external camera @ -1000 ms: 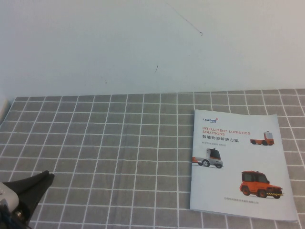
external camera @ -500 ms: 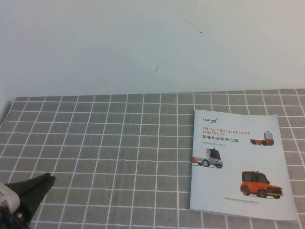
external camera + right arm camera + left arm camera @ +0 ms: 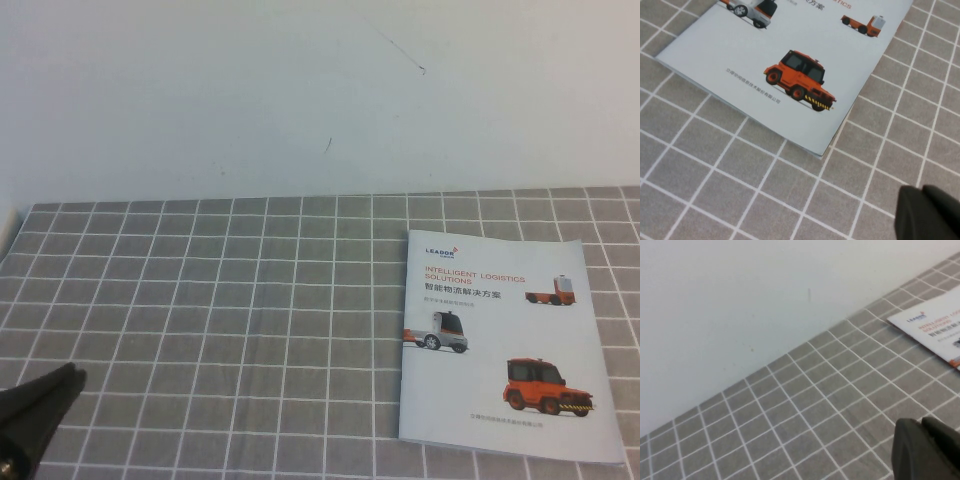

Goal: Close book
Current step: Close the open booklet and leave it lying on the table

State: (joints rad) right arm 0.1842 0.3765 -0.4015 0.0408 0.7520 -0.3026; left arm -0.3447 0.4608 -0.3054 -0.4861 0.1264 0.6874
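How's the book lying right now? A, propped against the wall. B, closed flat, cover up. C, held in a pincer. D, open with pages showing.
B: the book lies closed and flat on the cloth, its cover with orange vehicles facing up. The left pincer is at the near left edge, far from it, and the right pincer shows only in its wrist view, clear of the book.

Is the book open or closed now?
Closed: the book lies flat, front cover up, no pages spread. The left gripper is at the near-left corner; the right gripper, seen in its wrist view, is near it.
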